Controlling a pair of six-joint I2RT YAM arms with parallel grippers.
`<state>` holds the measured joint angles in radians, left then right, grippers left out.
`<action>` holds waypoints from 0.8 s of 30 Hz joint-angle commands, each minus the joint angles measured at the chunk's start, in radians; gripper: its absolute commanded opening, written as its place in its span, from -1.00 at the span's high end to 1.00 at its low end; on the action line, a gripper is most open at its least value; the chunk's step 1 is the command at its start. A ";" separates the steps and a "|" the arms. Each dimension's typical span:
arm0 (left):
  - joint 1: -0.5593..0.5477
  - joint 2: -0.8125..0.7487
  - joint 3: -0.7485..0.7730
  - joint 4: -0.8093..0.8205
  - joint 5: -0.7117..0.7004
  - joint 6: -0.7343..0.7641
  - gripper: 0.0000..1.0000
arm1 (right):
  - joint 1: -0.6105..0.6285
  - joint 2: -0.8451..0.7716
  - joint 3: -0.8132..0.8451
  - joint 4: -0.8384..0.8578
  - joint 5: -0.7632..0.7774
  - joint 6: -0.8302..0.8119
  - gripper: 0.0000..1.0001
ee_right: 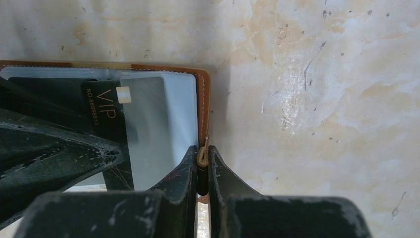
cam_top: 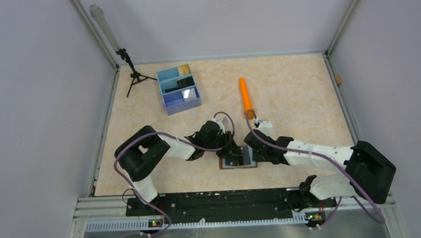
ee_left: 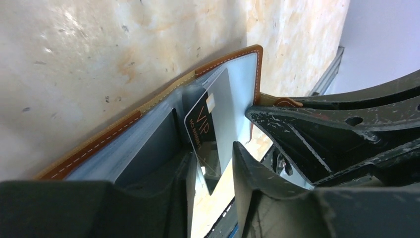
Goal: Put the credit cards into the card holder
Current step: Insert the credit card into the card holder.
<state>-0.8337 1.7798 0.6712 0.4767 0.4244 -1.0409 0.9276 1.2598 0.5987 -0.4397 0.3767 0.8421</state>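
Beige marbled table (cam_top: pixel 304 93) below. Right gripper (ee_right: pixel 203 151) pressed together on tab (ee_right: pixel 202 159) of holder (ee_right: pixel 183 99), which lies open and flat. Left gripper (ee_left: pixel 213 151) flanking black card (ee_left: pixel 210 124) over the lining; not clamped. Farther off: orange tube (cam_top: pixel 245 96), blue tray (cam_top: pixel 167 102) with other cards (cam_top: pixel 185 81), tripod (cam_top: pixel 133 74). From above, holder partly hidden under grippers.
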 commanded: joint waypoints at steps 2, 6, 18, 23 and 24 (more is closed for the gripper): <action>0.003 -0.083 0.041 -0.311 -0.155 0.142 0.15 | 0.008 -0.024 0.010 -0.020 0.036 0.012 1.00; 0.003 -0.138 0.051 -0.415 -0.211 0.168 -0.01 | 0.006 -0.034 0.009 -0.021 0.040 0.010 1.00; -0.020 -0.124 0.059 -0.370 -0.172 0.145 -0.08 | 0.004 -0.039 -0.002 0.020 0.002 0.003 1.00; -0.030 -0.076 0.062 -0.323 -0.156 0.126 -0.04 | 0.004 -0.054 -0.013 0.029 -0.007 0.008 0.89; -0.031 -0.069 0.061 -0.314 -0.155 0.122 -0.04 | 0.004 -0.057 -0.016 0.030 -0.008 0.010 0.86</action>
<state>-0.8539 1.6550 0.7383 0.1860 0.2844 -0.9207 0.9276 1.2373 0.5961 -0.4339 0.3714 0.8494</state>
